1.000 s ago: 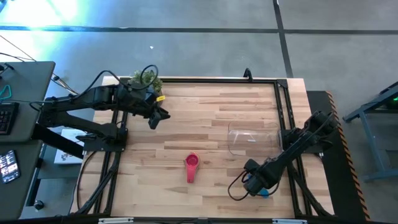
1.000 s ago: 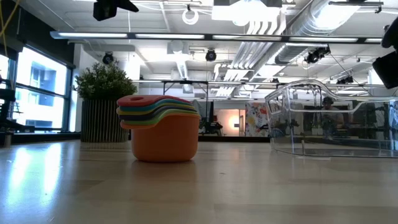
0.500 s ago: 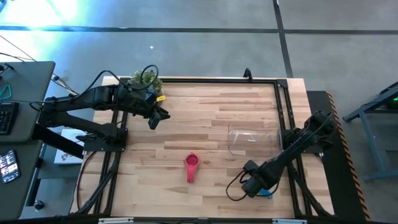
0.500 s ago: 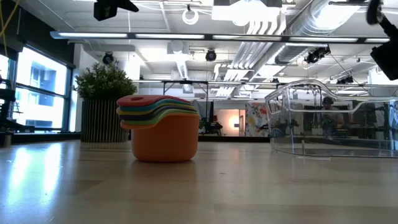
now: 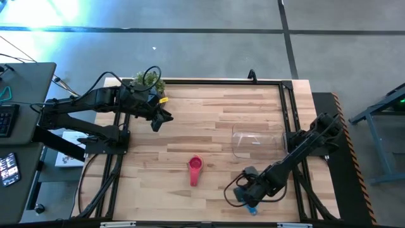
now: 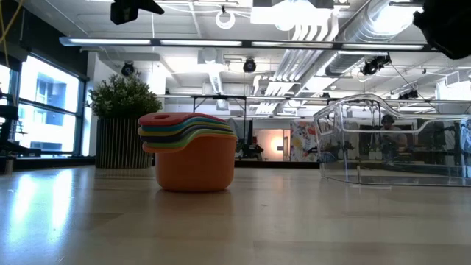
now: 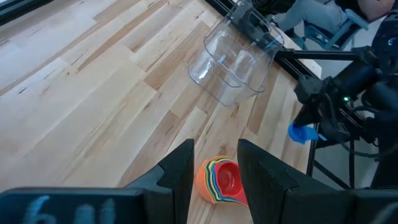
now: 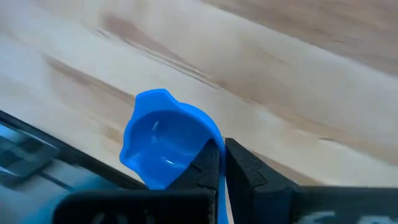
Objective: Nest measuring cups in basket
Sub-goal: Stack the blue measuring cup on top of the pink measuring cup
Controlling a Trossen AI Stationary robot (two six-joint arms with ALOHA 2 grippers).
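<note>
1. At the table's (image 5: 209, 120) near edge, toward its right corner, the right gripper (image 5: 248, 201) is pinched tight on the rim of the blue measuring cup (image 8: 163, 138), which is lifted just above the wood.
2. A little farther in, near the middle of the near half, sits the stack of nested cups (image 6: 193, 151): a salmon cup at the bottom with green, yellow and darker ones inside, and a magenta one on top (six seem to be stacked, though I cannot count them exactly).
3. Toward the right edge stands the clear basket (image 5: 256, 140), apparently with no cup in it.
4. By the far left corner, the left gripper (image 5: 162, 118) waits with its fingers apart, holding nothing, next to a small potted plant (image 5: 149, 80).
5. Progress, as I judge it: most nesting is done; the blue cup must join the stack, and the stack must go into the basket.
</note>
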